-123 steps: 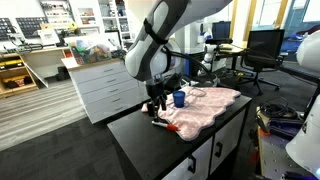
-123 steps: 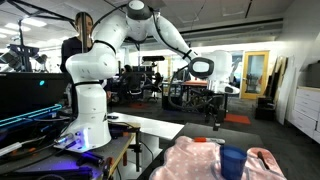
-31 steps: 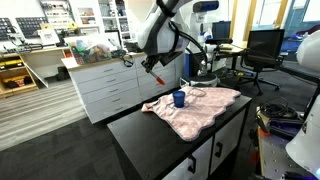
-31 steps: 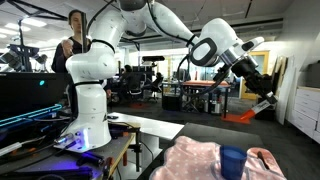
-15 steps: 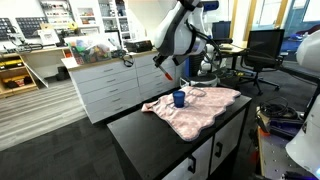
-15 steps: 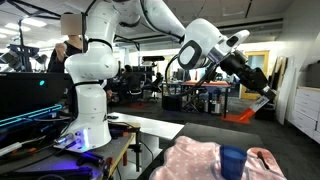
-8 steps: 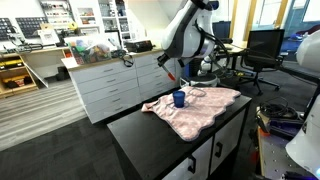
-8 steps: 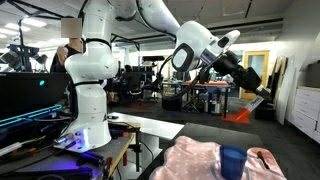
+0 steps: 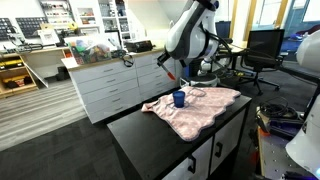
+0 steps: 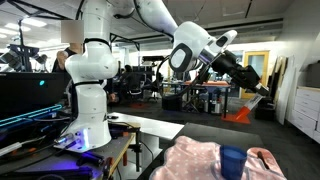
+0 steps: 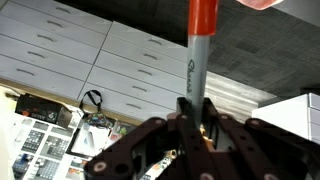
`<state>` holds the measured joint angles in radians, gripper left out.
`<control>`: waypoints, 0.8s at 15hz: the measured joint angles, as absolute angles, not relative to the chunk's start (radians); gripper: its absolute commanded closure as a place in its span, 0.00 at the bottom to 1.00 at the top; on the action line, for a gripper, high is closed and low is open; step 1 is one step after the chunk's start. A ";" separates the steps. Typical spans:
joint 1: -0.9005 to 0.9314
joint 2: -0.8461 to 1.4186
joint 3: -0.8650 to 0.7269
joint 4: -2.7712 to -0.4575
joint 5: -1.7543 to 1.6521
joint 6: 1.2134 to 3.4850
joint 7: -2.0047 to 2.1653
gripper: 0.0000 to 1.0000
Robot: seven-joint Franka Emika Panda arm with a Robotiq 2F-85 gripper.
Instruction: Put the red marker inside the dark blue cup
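Well above the pink cloth (image 9: 207, 110) and dark blue cup (image 9: 179, 98), the gripper (image 11: 196, 108) is clamped on the red marker (image 11: 199, 45).

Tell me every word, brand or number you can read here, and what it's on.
Dark lettering along the grey barrel of the red marker, held in the hand: "Sharpie".
Shelves in an exterior view: any labels too small to read.
The dark blue cup: plain, no text.
Nothing else is legible.
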<state>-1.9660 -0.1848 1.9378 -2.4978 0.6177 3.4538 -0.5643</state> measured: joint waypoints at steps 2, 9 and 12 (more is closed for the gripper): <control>-1.966 -0.185 1.931 -2.496 0.598 3.454 -0.553 0.95; -1.970 -0.185 1.928 -2.513 0.574 3.452 -0.521 0.95; -1.975 -0.185 1.928 -2.522 0.562 3.452 -0.507 0.95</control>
<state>-1.9755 -0.1849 1.9281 -2.5219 0.5619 3.4523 -0.5073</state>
